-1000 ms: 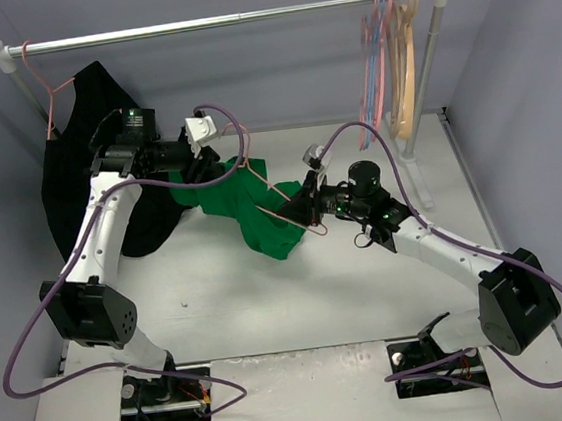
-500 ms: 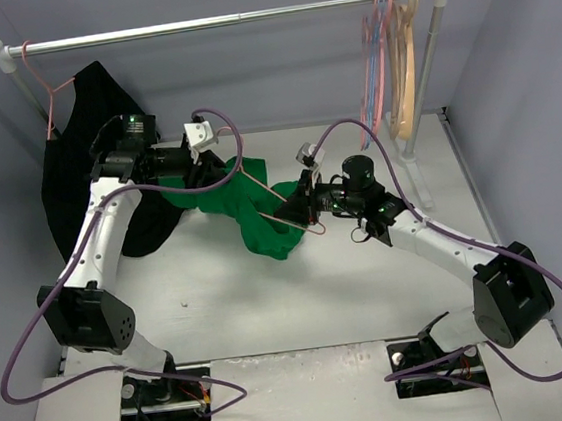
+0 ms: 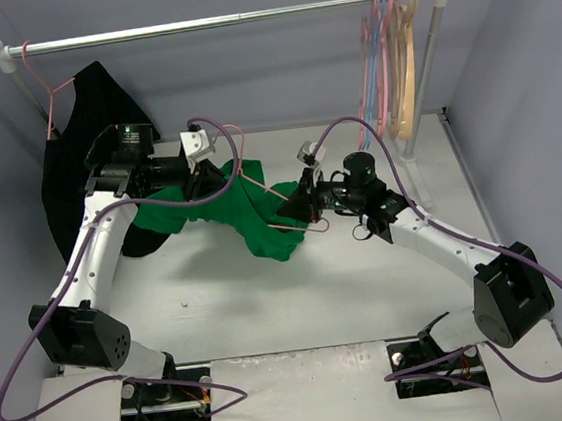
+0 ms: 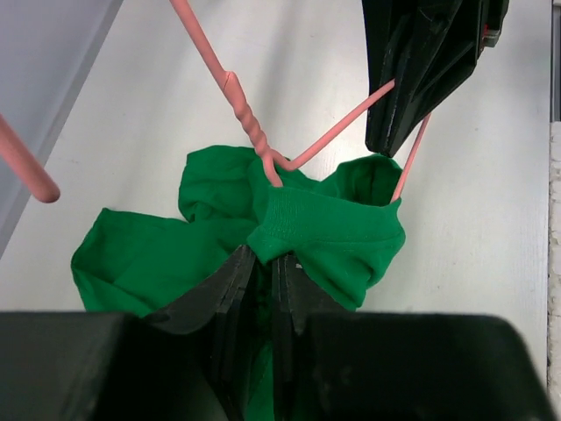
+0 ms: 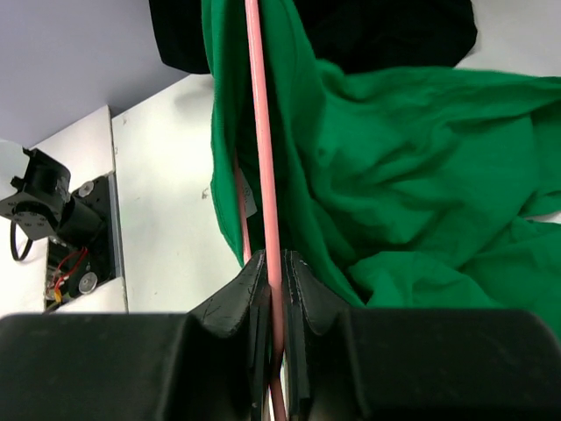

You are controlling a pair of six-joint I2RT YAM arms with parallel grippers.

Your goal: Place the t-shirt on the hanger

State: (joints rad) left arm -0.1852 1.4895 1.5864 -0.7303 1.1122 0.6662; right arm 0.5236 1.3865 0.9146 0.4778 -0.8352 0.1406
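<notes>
My left fingers (image 4: 230,296) are clamped on the t-shirt (image 4: 329,230) collar above the desk (image 3: 271,302). My right fingers (image 5: 235,296) pinch the hanger (image 5: 262,132) wire, which enters the neck opening.

Left gripper (image 4: 266,263) tight on the green t-shirt (image 4: 333,224) collar, pink hanger (image 4: 244,117) through it, right gripper (image 4: 390,132) on the hanger's wire.

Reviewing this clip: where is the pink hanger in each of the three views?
Top external: the pink hanger is mid-table between the arms, partly inside the green t-shirt.
Left wrist: upper middle, its twisted neck meeting the cloth.
Right wrist: an upright bar left of centre, clamped by the right gripper.
Shared landmark: the green t-shirt.
</notes>
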